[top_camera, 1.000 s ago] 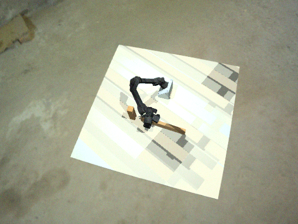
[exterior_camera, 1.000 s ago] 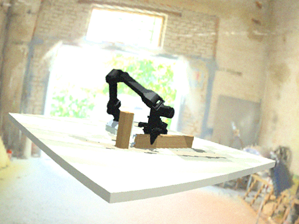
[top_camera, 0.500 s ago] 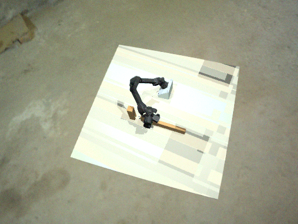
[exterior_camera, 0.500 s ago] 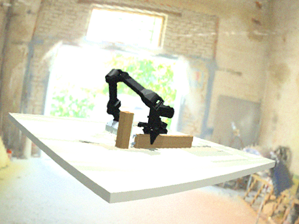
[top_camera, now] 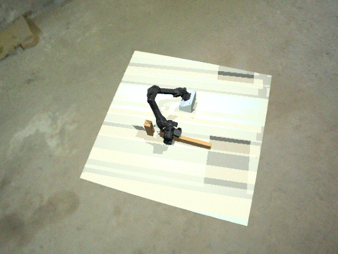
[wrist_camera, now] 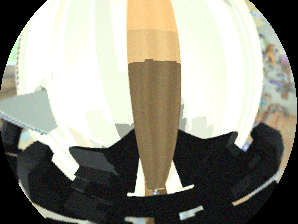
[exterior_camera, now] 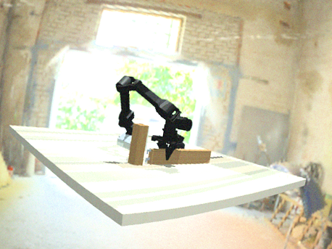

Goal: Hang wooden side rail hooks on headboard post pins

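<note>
The wooden side rail (top_camera: 195, 142) (exterior_camera: 188, 156) (wrist_camera: 154, 96) lies on edge on the table (top_camera: 173, 192) (exterior_camera: 145, 198), its hooked end (exterior_camera: 148, 156) a short gap to the right of the post. The upright wooden headboard post (top_camera: 148, 127) (exterior_camera: 138, 144) stands just left of it. My gripper (top_camera: 168, 140) (exterior_camera: 169, 153) is shut on the rail near its hooked end, fingers straddling it from above. In the wrist view the rail runs straight away from between the fingers, and the hooks are hidden there.
The arm's grey base block (top_camera: 188, 101) (exterior_camera: 123, 140) stands behind the post. The table's front edge (exterior_camera: 187, 212) is well forward of the parts.
</note>
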Controlling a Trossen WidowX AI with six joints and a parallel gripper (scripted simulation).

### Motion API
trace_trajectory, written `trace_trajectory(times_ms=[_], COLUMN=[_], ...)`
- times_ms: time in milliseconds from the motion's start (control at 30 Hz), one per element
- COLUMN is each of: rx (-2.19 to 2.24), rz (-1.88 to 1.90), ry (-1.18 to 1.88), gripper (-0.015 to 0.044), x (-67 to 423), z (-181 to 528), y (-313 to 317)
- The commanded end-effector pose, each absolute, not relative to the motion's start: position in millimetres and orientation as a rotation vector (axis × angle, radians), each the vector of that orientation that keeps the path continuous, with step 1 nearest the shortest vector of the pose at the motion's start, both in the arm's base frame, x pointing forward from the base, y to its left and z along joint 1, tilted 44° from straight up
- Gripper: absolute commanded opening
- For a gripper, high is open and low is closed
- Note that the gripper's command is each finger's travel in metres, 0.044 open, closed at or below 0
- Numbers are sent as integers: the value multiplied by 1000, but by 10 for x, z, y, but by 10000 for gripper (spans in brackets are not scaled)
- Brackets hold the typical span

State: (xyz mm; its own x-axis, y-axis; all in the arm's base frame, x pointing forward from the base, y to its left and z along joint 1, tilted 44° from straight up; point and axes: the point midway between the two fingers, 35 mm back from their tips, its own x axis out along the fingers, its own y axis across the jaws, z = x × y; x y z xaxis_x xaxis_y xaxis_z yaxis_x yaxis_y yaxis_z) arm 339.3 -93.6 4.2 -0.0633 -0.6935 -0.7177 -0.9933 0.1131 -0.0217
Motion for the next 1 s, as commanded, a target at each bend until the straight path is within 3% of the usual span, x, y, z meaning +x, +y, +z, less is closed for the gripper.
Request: trace_trajectory(times_ms=[0,967], rx=[-1638,-1652], rz=[670,697], ry=[1818,1823], gripper=[0,0], x=[3397,3400], z=[41,67], y=[-935,-910])
